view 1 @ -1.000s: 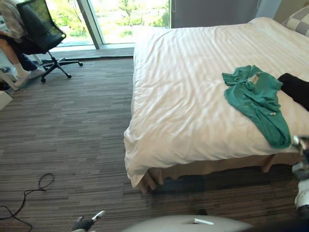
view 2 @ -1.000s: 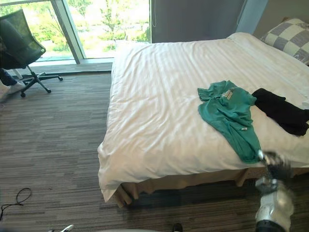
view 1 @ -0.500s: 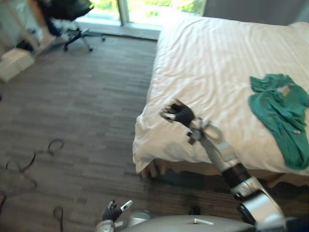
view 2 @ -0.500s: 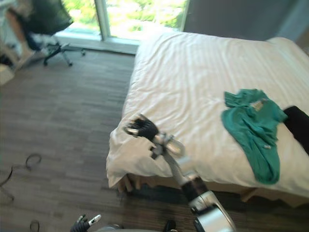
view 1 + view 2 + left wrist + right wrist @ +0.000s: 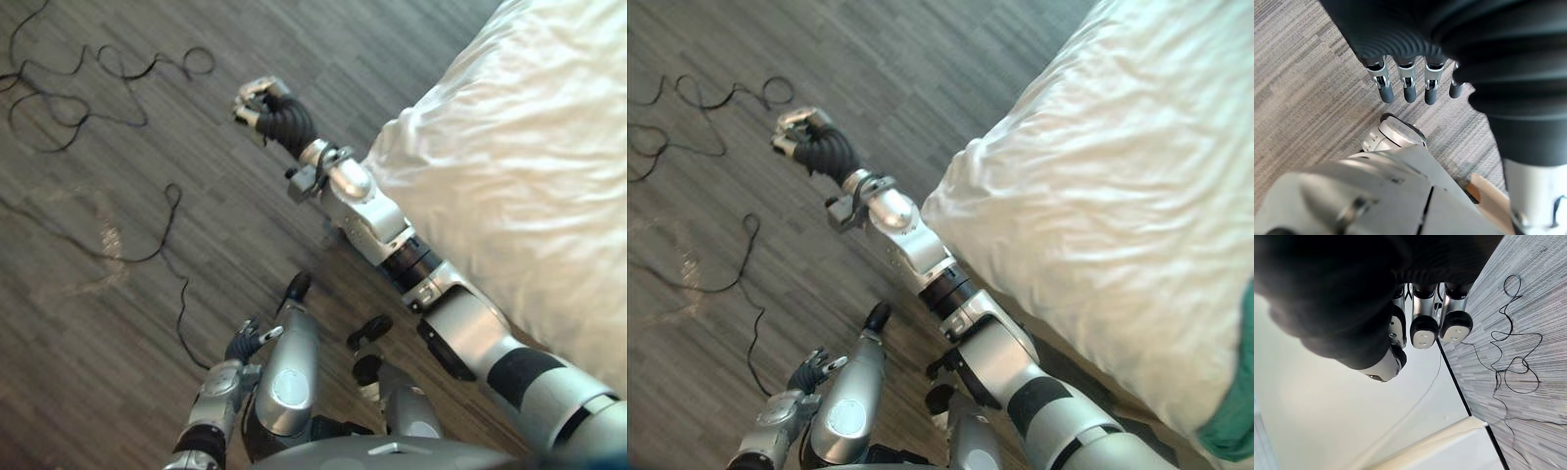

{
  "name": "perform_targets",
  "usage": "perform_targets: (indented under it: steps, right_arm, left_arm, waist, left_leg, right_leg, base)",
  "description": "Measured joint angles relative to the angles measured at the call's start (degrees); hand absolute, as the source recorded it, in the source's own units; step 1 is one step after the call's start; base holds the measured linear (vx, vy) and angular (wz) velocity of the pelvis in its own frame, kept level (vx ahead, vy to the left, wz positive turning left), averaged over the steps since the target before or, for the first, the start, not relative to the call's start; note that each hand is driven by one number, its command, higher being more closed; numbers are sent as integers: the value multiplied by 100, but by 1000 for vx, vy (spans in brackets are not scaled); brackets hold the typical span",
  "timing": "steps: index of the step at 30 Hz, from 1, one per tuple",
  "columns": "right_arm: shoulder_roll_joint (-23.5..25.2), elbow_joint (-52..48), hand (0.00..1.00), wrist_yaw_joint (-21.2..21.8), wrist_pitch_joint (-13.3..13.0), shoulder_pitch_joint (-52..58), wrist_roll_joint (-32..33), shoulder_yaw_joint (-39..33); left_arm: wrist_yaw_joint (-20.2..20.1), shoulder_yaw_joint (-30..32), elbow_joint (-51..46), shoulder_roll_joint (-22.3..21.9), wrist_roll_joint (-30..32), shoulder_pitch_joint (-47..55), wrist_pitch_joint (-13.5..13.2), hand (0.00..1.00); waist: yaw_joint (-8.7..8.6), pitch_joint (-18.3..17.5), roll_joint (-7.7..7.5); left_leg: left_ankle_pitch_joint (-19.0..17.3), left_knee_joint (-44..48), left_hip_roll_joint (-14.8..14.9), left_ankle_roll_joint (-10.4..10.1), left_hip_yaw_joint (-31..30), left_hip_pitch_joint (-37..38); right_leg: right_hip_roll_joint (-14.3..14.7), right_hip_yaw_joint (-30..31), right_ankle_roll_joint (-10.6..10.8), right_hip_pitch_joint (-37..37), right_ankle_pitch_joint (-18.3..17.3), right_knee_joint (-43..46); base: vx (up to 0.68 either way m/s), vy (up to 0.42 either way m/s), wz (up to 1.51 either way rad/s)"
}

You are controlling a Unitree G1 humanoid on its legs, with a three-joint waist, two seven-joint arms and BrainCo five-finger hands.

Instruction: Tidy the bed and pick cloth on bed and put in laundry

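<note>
We judge the task barely begun. The bed (image 5: 1097, 196) has its white cover rumpled at the corner, not smoothed. The green cloth (image 5: 1236, 421) lies on the bed at its near edge, well apart from that corner, so the pick and the carry are both left. What the laundry is kept in, and what it holds, we cannot tell. The right hand (image 5: 263, 103) is out over the floor (image 5: 118, 323) beside the bed's corner, fingers curled on nothing. The left hand (image 5: 245, 343) hangs low, well apart from the bed, fingers relaxed and empty.

R hand (image 5: 263, 106) over open floor (image 5: 78, 377); bed (image 5: 509, 166) corner near, blocks robot's right side.
</note>
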Motion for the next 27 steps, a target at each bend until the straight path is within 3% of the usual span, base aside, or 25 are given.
perform_targets:
  steps: [4,7,10,14,17,19,24,26,27]
  right_arm:
    - [-421,534,100,-343,-129,-246,-7,-896]
    - [-812,764,100,-688,-339,-319,-30,-1423]
    - [-1116,798,100,-1044,-489,-561,-35,-1590]
    - [-1276,886,100,-1294,-339,-588,184,-1703]
    - [-1034,846,100,-1074,7,-439,312,-1317]
    - [-781,894,100,-742,173,-243,530,-1251]
    - [-562,923,100,71,177,500,1091,-1357]
    - [-544,1175,100,322,121,1233,1323,-2023]
    - [-546,1247,100,355,76,1438,1372,-2208]
  left_arm:
    - [-350,-109,58,-64,-352,-253,-100,0]
    - [-589,72,24,-296,-781,-596,-221,0]
    - [-855,299,-226,-811,-1268,-1133,-371,0]
    - [-1011,554,-474,-1204,-1737,-1447,-518,0]
    - [-998,932,-588,-1362,-2024,-1599,-397,0]
    - [-942,1041,-631,-1497,-2022,-1860,-178,0]
    - [-614,1211,-625,-1726,-2032,-2420,234,0]
    - [-423,1477,-611,-1689,-2379,-2512,364,0]
    - [-380,1531,-609,-1668,-2454,-2520,385,0]
  waist:
    - [28,162,283]
    - [13,220,532]
    - [-53,261,647]
    - [-221,304,707]
    - [-377,302,710]
    - [-595,301,712]
    - [-992,298,661]
    - [-1319,306,633]
    - [-1398,306,633]
  left_leg:
    - [230,18,5,-55,-10,-613]
    - [443,11,223,-6,504,-1107]
    - [668,-107,439,-17,1057,-1715]
    - [787,-46,575,23,1292,-2109]
    - [719,291,740,34,1675,-2244]
    - [576,549,838,14,1713,-2306]
    - [341,874,906,119,2019,-2419]
    - [229,996,910,180,2191,-2366]
    - [197,1027,918,199,2249,-2345]
  right_leg:
    - [-158,-108,-99,-697,-174,471]
    - [-281,-140,-167,-1256,-230,736]
    - [-391,-153,-201,-2019,-253,918]
    - [-457,-161,-305,-2602,-305,1198]
    - [-530,-83,-411,-2882,-378,1541]
    - [-502,-27,-473,-2912,-471,1670]
    - [-524,316,-361,-3139,-535,1770]
    - [-530,549,-322,-3177,-453,1767]
    - [-527,604,-300,-3179,-432,1765]
  base:
    - [-91,-4,16]
    - [-117,-15,3]
    - [-114,-13,-14]
    - [-7,-25,-24]
    - [38,-53,-39]
    - [34,-61,-22]
    - [-25,13,-19]
    - [-21,38,-39]
    - [2,28,-39]
